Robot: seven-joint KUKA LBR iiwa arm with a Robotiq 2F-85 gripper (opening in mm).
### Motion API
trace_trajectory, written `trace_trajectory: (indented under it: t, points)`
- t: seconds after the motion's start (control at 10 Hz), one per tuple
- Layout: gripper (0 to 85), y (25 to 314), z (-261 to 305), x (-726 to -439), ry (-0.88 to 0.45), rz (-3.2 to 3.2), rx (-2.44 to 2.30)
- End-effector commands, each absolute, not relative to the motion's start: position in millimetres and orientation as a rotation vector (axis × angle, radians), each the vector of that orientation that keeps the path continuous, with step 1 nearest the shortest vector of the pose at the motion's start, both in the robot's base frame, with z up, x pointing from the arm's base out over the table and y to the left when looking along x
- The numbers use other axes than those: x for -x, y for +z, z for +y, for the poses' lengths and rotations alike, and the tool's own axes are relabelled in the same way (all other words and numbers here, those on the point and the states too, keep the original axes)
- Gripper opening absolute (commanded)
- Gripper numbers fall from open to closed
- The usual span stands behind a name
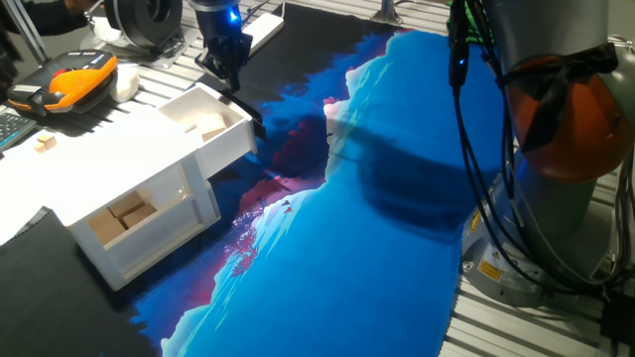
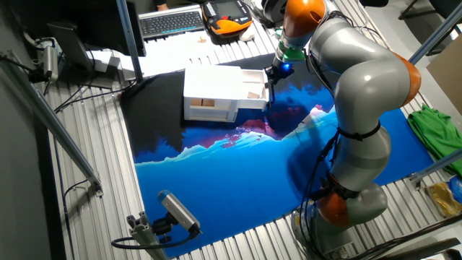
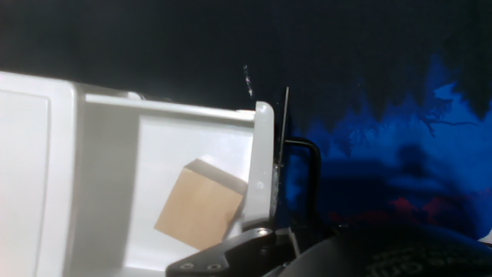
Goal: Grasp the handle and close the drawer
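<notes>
The white drawer (image 1: 229,149) stands pulled out of the cabinet's top, with a wooden block (image 1: 210,129) inside. Its black handle (image 1: 252,114) sits on the front panel. My gripper (image 1: 234,83) hangs right at the handle, fingers pointing down over the drawer's front edge. In the other fixed view the gripper (image 2: 272,77) is at the right end of the drawer (image 2: 253,104). The hand view shows the drawer's inside (image 3: 104,192), the block (image 3: 201,206) and the handle (image 3: 315,181) just beyond the front panel. The fingertips are hidden, so I cannot tell the jaw state.
The white cabinet (image 1: 99,183) has an open lower compartment with wooden blocks (image 1: 129,213). A blue and black cloth (image 1: 377,248) covers the table. An orange and black device (image 1: 79,79) lies behind the cabinet. The arm's base (image 1: 566,149) stands at the right.
</notes>
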State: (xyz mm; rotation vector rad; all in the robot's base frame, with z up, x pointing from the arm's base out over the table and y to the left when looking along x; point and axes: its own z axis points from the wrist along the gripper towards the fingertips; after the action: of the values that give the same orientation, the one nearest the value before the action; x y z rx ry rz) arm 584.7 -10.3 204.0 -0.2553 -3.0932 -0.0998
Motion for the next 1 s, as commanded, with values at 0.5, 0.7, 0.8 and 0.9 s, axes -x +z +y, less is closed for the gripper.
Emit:
trace_trajectory:
  t: [0.5, 0.7, 0.8, 0.9]
  points:
    - [34.0, 201.0, -11.1, -581.1, -0.086, -3.098, 0.251]
    - [34.0, 197.2, -11.2, -580.9, -0.065, -3.092, 0.279]
    - [34.0, 194.4, -11.3, -580.5, -0.061, -3.092, 0.288]
    - [34.0, 193.3, -11.3, -580.3, -0.061, -3.088, 0.307]
